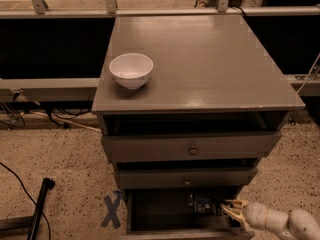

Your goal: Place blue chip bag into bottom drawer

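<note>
Inside the bottom drawer [159, 212], the blue chip bag [201, 203] lies just beside the gripper [226, 207], grip unclear.

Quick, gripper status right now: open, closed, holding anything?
Gripper: at the right of the open bottom drawer, close to the blue chip bag inside it; open; holding or not cannot be told.

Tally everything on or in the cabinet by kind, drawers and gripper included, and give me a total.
Bowls: 1, the white bowl on the cabinet top.
Chip bags: 1, the blue chip bag inside the bottom drawer.
Drawers: 3, the top drawer, middle drawer and bottom drawer.
Grippers: 1, the gripper at the bottom drawer's right side, near the bag.
Total: 6.
</note>
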You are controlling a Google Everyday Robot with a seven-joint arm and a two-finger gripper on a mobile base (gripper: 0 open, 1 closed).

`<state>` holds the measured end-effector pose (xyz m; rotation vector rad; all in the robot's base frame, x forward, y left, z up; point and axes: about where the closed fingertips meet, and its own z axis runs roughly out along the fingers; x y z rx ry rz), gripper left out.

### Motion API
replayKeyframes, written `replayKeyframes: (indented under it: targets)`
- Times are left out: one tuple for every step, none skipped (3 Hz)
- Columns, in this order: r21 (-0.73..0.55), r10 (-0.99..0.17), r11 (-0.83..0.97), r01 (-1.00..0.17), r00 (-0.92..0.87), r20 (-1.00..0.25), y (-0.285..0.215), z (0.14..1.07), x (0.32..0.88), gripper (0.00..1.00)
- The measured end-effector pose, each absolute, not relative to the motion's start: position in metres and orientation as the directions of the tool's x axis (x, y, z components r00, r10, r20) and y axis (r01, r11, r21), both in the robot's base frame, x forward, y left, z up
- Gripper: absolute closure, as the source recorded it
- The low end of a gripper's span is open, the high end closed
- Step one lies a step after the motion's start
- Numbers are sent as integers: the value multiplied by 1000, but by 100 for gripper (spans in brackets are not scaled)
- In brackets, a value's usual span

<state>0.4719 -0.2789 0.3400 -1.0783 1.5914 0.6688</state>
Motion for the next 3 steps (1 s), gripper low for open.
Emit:
replayKeyframes:
  targets:
    - [-100, -303, 434, -895, -41, -952, -276, 339, 472, 15]
    - [-98, -301, 431, -897, -41, -953, -274, 339, 472, 0]
    - [-98, -301, 431, -897, -41, -953, -274, 339, 472, 0]
